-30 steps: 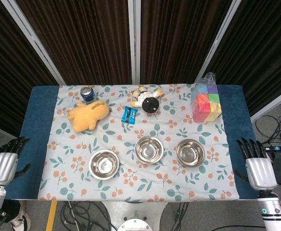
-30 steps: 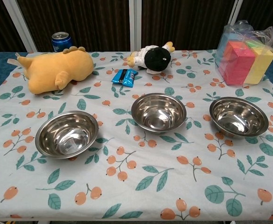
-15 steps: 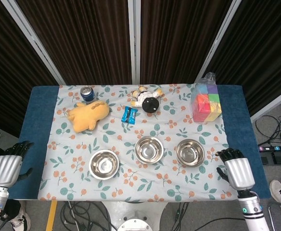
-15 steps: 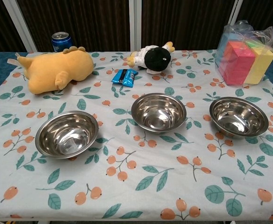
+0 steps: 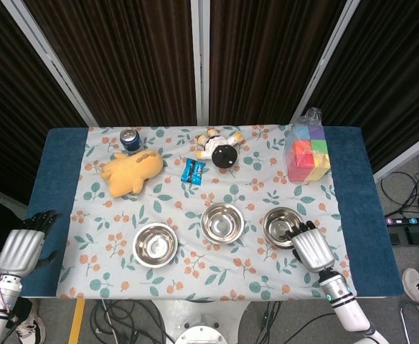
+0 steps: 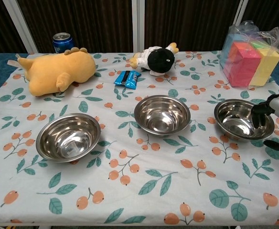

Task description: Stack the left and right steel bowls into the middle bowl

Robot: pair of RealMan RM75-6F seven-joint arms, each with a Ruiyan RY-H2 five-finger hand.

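Three steel bowls stand in a row on the floral cloth: the left bowl [image 5: 155, 244] [image 6: 68, 137], the middle bowl [image 5: 222, 222] [image 6: 162, 115] and the right bowl [image 5: 280, 226] [image 6: 242, 119]. All three are empty. My right hand [image 5: 309, 248] [image 6: 276, 113] hovers at the right bowl's near right rim, fingers apart and reaching over the edge, holding nothing. My left hand [image 5: 23, 249] hangs off the table's left side, open and empty; the chest view does not show it.
At the back lie a yellow plush toy [image 5: 129, 172], a blue can [image 5: 129, 138], a blue snack packet [image 5: 192, 170], a black-and-white plush [image 5: 220, 149] and a bag of coloured blocks [image 5: 307, 155]. The blue table edge [image 5: 54, 215] flanks the cloth.
My right hand has swung in from beyond the table's right side to the right bowl's rim, entering the chest view. My left hand drifted slightly inward. The bowls have not moved.
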